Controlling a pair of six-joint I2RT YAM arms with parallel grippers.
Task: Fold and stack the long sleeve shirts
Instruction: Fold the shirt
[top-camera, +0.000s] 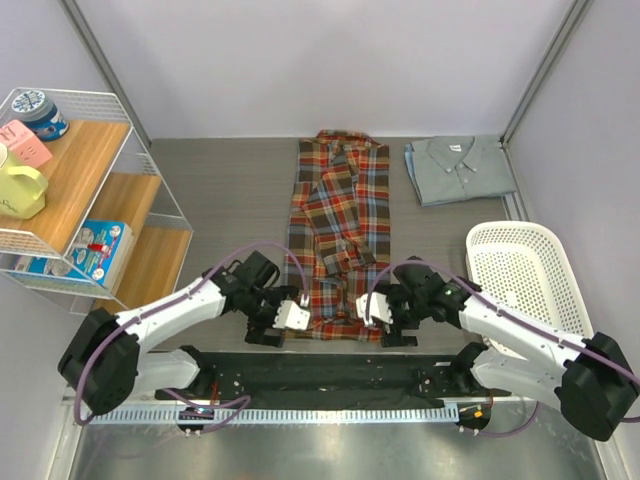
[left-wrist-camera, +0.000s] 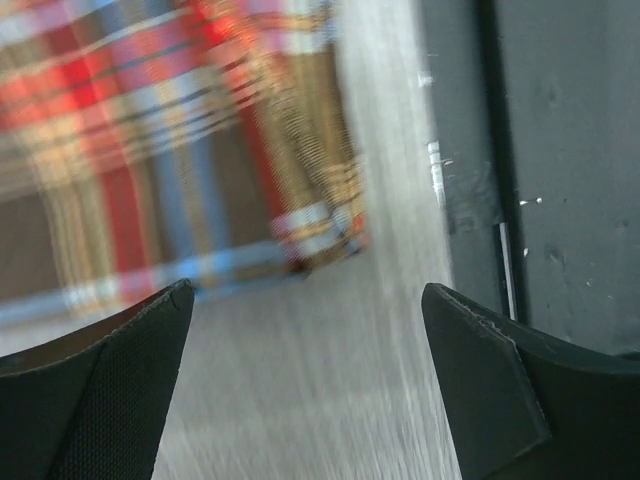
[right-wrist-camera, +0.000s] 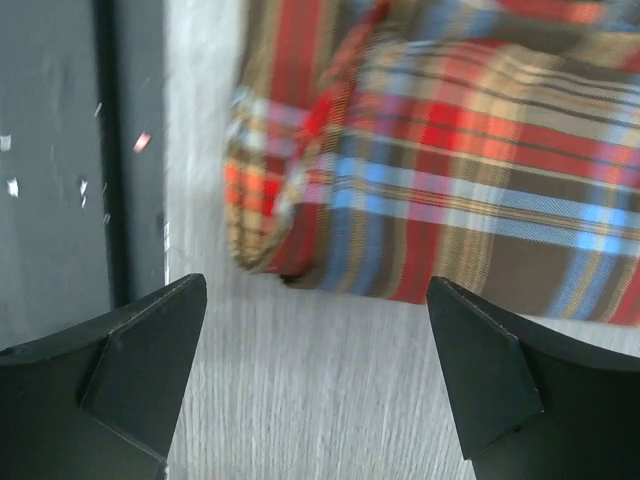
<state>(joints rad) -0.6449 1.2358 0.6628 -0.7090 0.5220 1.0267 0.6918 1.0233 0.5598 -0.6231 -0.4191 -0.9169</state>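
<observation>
The plaid flannel shirt (top-camera: 338, 230) lies lengthwise in the middle of the table, sleeves folded in, collar at the far end. The grey-blue shirt (top-camera: 458, 168) lies folded at the back right. My left gripper (top-camera: 291, 317) is open and empty by the plaid shirt's near left corner, whose hem (left-wrist-camera: 190, 170) shows just beyond the fingers (left-wrist-camera: 110, 380) in the left wrist view. My right gripper (top-camera: 371, 309) is open and empty by the near right corner; that corner (right-wrist-camera: 420, 180) shows just ahead of its fingers (right-wrist-camera: 480, 370).
A white mesh basket (top-camera: 525, 272) stands at the right. A wire shelf rack (top-camera: 75, 190) with a mug, boxes and a tin stands at the left. A black mat (top-camera: 320, 378) runs along the near edge by the arm bases.
</observation>
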